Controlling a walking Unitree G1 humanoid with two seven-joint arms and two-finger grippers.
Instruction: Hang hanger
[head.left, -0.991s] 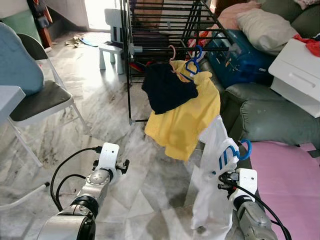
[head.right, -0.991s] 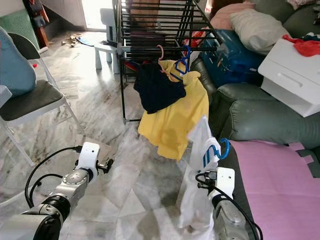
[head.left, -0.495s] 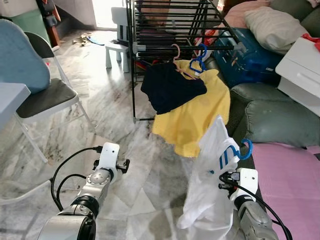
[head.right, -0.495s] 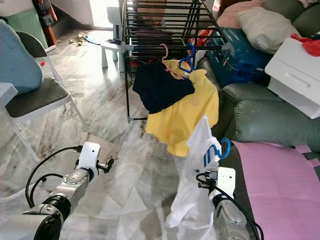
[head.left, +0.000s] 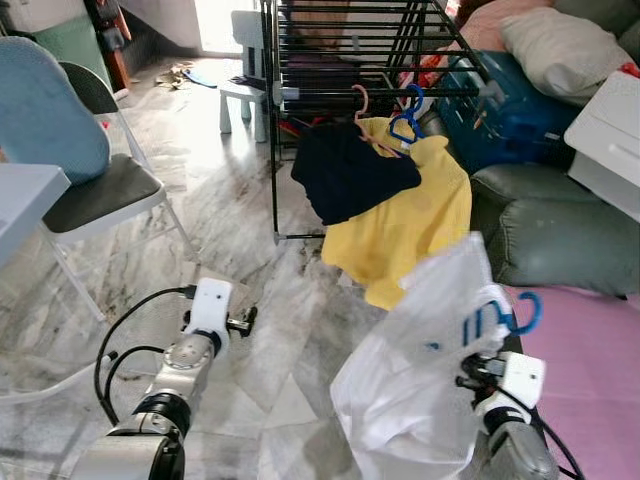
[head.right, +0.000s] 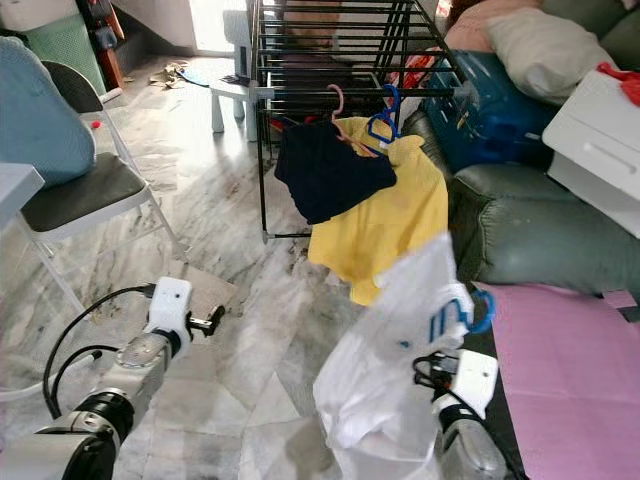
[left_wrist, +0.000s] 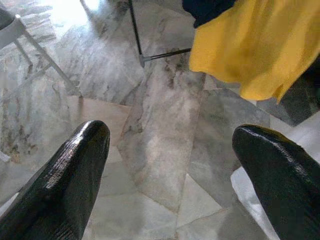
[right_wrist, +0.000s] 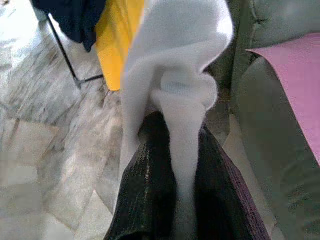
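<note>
Low beside the sofa (head.left: 560, 240), well short of the drying rack (head.left: 370, 50), a white garment (head.left: 420, 370) on a blue hanger (head.left: 522, 312) is clenched by the right gripper (right_wrist: 175, 200), left gripper (left_wrist: 170, 165) spread empty, so the cloth could be snagged or dropped.

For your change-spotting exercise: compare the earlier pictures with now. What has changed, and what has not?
The white garment on its blue hanger, clamped in the right gripper, has swung out and billowed toward the robot's left. The left gripper stays open and idle. The yellow shirt and dark garment still hang on the rack.
</note>
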